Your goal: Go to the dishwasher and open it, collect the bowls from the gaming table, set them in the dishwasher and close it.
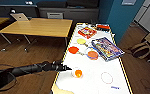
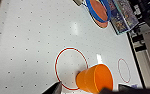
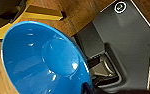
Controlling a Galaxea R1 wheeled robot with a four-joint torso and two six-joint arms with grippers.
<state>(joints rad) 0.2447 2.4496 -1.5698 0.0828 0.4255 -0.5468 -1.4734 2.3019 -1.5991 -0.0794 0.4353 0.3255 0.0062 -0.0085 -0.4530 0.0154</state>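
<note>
While left claw nears orange cup

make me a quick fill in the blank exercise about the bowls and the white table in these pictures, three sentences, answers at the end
1. The cup near the left gripper on the white table is coloured ____.
2. The bowl showing large in the right wrist view is coloured ____.
3. In the left wrist view, the orange cup stands at the edge of a red ____ printed on the table top.

Answers: orange; blue; circle
</note>
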